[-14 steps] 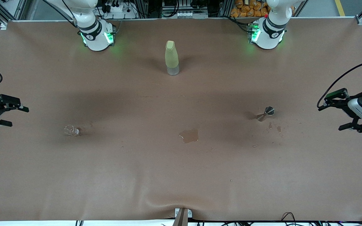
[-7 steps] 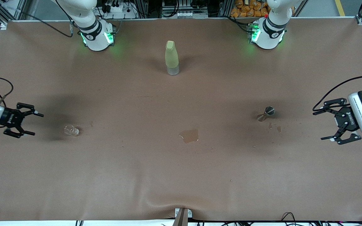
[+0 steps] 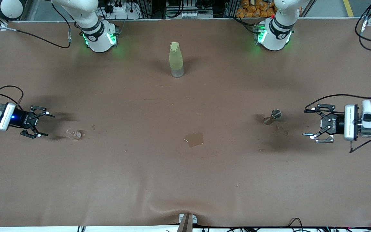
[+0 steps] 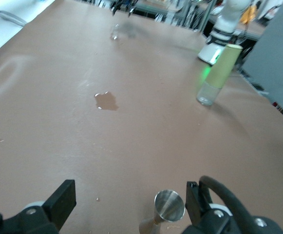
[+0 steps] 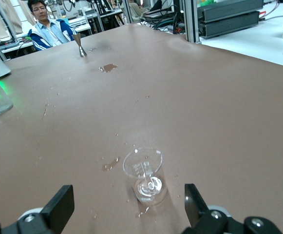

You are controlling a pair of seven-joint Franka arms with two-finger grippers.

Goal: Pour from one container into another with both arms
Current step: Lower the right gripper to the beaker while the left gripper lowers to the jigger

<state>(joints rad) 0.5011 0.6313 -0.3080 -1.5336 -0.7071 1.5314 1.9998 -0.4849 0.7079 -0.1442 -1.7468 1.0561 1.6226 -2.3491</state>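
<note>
A small clear glass (image 3: pixel 73 133) (image 5: pixel 143 173) stands on the brown table toward the right arm's end. My right gripper (image 3: pixel 47 125) (image 5: pixel 126 204) hangs low just short of it, pointing at it, open and empty. A steel jigger (image 3: pixel 272 117) (image 4: pixel 168 207) stands toward the left arm's end. My left gripper (image 3: pixel 305 122) (image 4: pixel 129 200) is well above it and a little to the side, open and empty. In the left wrist view the jigger shows close to one finger (image 4: pixel 195 200), not touching. Both arms reach in from the table's two ends.
A pale green bottle (image 3: pixel 175 59) (image 4: pixel 219 73) with a clear base stands upright between the two robot bases. A puddle (image 3: pixel 194 139) (image 4: pixel 106 101) lies mid-table, nearer the front camera. Small wet spots (image 3: pixel 282 130) lie by the jigger. A person (image 5: pixel 46 27) sits past the table's end.
Both grippers have swung in from the table's ends and turned level, the right toward the glass, the left toward the jigger. Glass, jigger and bottle have not moved.
</note>
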